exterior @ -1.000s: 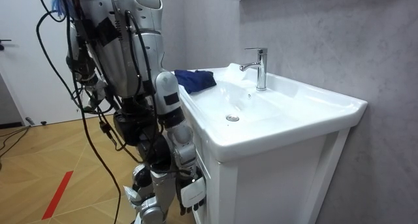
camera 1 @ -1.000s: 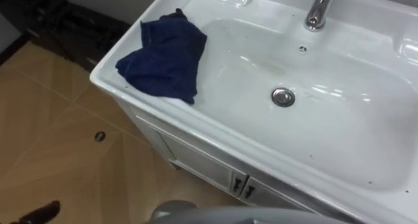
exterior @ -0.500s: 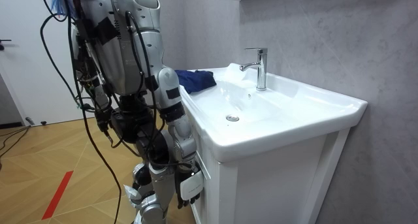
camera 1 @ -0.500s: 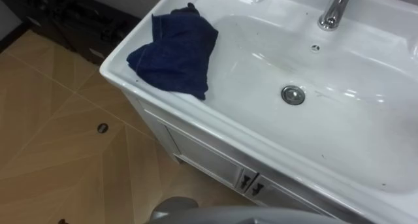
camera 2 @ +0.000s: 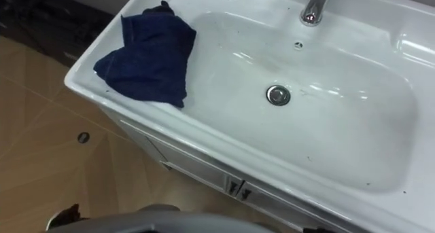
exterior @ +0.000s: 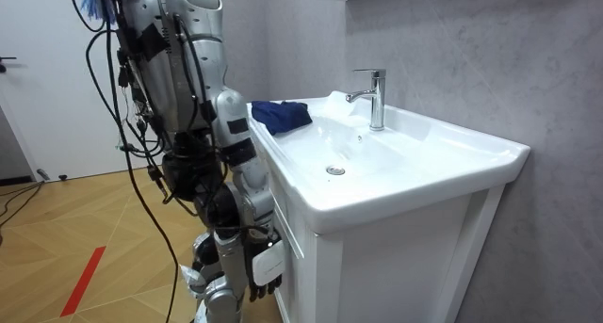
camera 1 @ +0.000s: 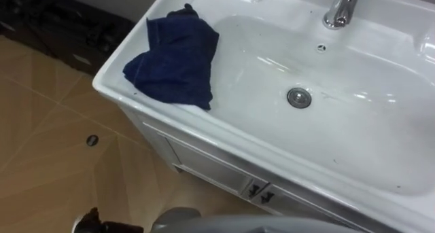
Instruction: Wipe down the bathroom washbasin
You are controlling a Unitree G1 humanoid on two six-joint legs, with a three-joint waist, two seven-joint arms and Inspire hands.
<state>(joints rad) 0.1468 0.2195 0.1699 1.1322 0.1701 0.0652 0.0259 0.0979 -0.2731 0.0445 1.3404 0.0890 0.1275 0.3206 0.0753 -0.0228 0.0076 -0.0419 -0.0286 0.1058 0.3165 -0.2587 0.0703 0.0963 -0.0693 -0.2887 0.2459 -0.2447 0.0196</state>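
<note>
The robot stands close against the front of the white cabinet [camera 1: 211, 168], at the room view's left of it. The right robot hand [exterior: 267, 271] hangs low beside the cabinet front, well below the rim of the basin [camera 1: 380, 145]. It is open, and it touches nothing that can be seen.

A dark shape at the lower left edge of the left eye view looks to be the left robot hand [camera 1: 92, 223], down over the floor [camera 1: 47, 145]. Its state cannot be told.

The cloth [camera 1: 173, 60], dark blue and crumpled, lies well above and apart from both hands. It is on the basin's left rim, with one edge drooping over the inner slope of the bowl. Neither hand holds it.

Farther from the left robot hand than the cloth, the drain [camera 1: 299, 97] sits in the bottom of the bowl. The faucet [camera 1: 340, 7] stands beyond it at the back edge.
</note>
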